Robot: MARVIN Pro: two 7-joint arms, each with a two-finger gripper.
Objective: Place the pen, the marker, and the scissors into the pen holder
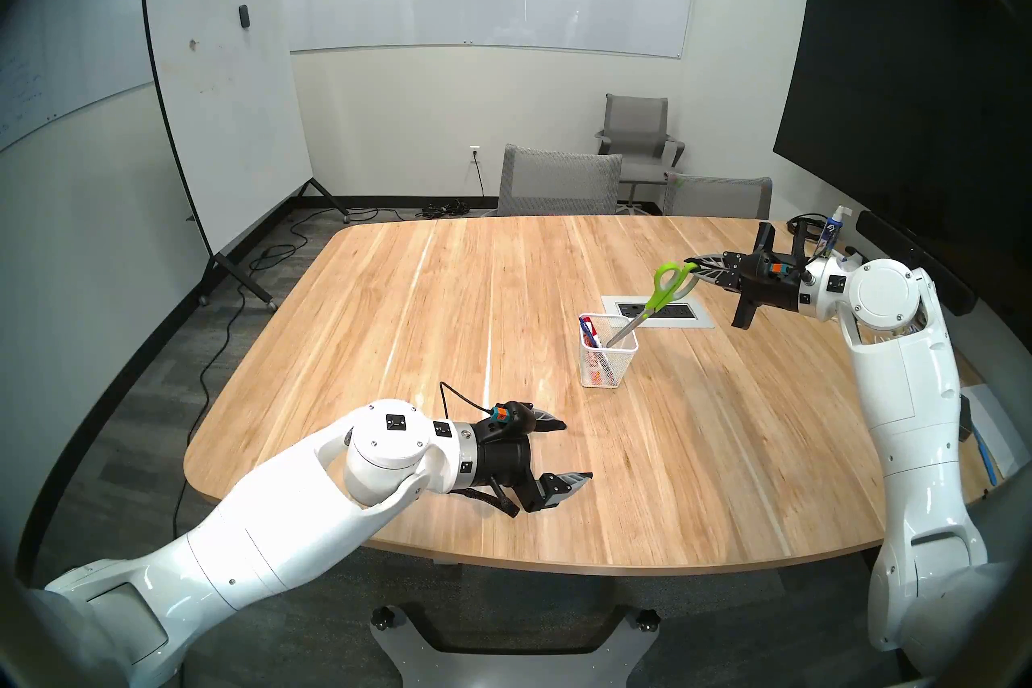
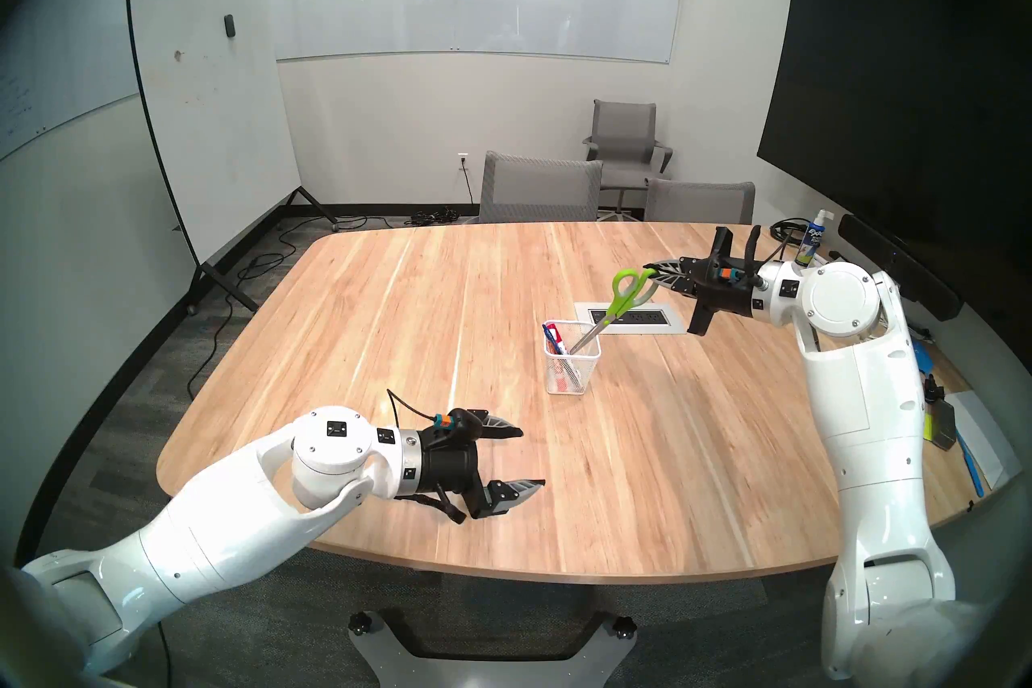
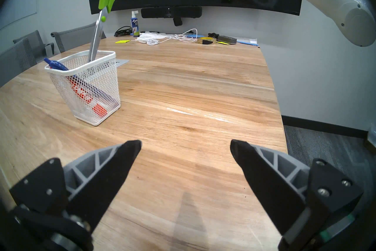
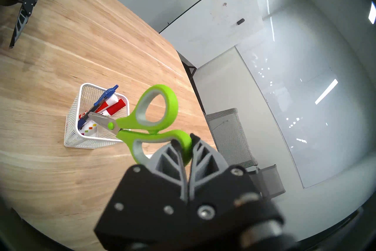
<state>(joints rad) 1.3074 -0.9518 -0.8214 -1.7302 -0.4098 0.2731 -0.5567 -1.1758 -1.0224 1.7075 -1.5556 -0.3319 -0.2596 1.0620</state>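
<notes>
left fingers (image 3: 130,154) spread, right fingers (image 4: 179,154) pinching scissors (image 4: 142,122) handle, blades in pen holder (image 4: 81,140)

The right gripper (image 1: 694,268) pinched the scissors (image 1: 656,297) by a green handle loop, blade tips inside the mesh pen holder (image 1: 607,363).

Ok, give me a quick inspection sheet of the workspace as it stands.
Surface: wooden table, bare in the middle, with an inset power outlet panel.
Job's things: pen and marker lean inside the pen holder; scissors blades-down in it, handles above the rim.
Clutter: spray bottle, tape roll, sticky notes along the right edge.
Grippers: right gripper shut on one scissors handle loop; left gripper open, empty.
Cables: white cable on the table; black leads on the floor.
Surroundings: whiteboard, grey chairs, dark screen.
</notes>
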